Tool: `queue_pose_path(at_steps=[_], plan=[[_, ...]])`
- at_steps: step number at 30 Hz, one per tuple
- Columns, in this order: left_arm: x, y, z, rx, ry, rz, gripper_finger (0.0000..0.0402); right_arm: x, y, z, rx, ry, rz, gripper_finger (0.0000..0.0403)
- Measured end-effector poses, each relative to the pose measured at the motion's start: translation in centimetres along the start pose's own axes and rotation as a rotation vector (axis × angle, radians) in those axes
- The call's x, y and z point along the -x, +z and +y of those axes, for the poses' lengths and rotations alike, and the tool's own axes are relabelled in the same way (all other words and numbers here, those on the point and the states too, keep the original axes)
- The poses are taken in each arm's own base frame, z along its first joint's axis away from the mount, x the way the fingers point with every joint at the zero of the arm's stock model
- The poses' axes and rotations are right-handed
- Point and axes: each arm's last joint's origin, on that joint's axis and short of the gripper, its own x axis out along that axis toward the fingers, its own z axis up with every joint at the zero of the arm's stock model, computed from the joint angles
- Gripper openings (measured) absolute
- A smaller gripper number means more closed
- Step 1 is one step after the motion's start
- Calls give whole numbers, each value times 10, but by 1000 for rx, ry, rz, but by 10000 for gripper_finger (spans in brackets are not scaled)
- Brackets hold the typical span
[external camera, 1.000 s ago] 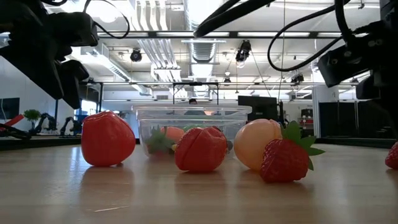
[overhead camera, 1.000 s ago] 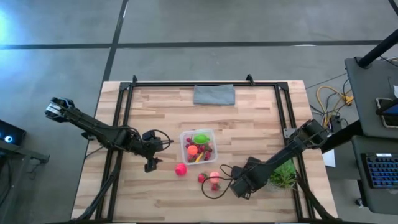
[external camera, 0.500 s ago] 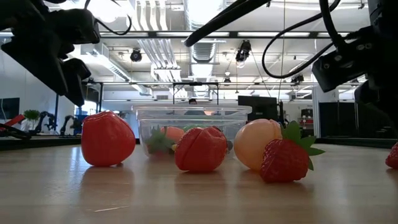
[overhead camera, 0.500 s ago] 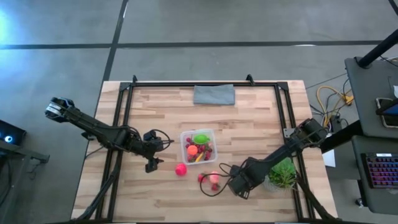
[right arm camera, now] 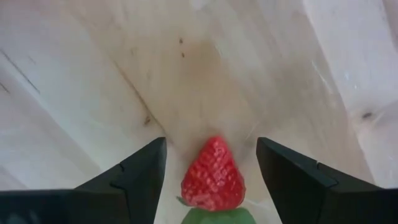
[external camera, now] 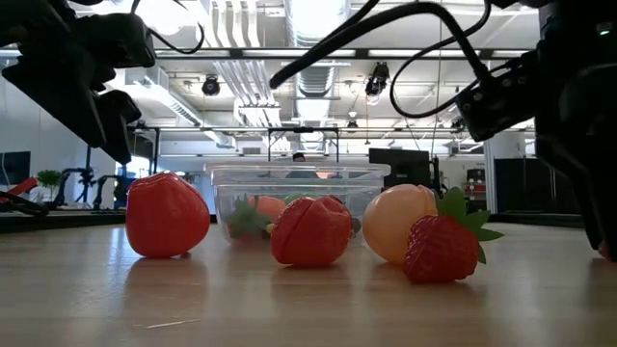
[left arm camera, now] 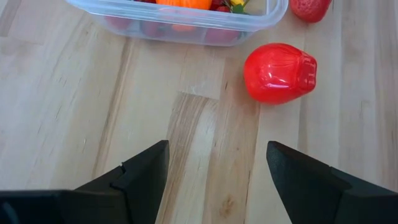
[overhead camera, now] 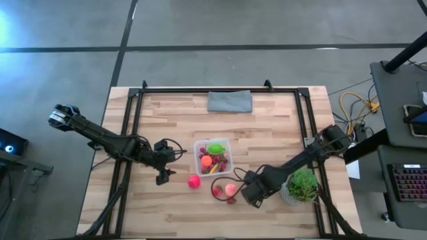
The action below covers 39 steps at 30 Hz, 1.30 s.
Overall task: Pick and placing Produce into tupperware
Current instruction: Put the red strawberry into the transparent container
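Right wrist view shows the right tool [right arm camera: 205,180] open, with a small red strawberry [right arm camera: 212,174] lying on the counter [right arm camera: 93,74] right between its fingers, pointy end facing away. The tupperware [overhead camera: 212,157] sits near, already holding some produce. The left tool [left arm camera: 214,180] waits open, farther off.

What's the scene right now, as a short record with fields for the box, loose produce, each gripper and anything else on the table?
box: clear tupperware mid-table, already holding green, orange and small red pieces
loose produce: pink ball, peach ball, red piece, strawberry
right gripper: open, low over the table, fingers either side of the strawberry, not closed on it
left gripper: open, empty, beside the box, near the pink ball
other: grey cloth at far edge; plant near the right arm
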Motion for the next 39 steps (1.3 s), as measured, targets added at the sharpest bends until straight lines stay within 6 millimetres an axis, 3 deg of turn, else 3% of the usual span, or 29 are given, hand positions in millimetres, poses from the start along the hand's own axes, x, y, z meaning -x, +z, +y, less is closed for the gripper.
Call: queue_pose_path(at_steps=[12,20,28,39], plan=[[0,0,0,1,0,0,255,-2,-3,-2,-38,13,57,231],[0,0,0,1,-1,0,255,-2,12,-10,-145,34,99,200],[1,3,-2,12,-15,-22,255,-3,23,-15,-216,51,98,196],[-4,6,-5,115,-32,-46,255,-7,10,-14,-200,33,55,196]])
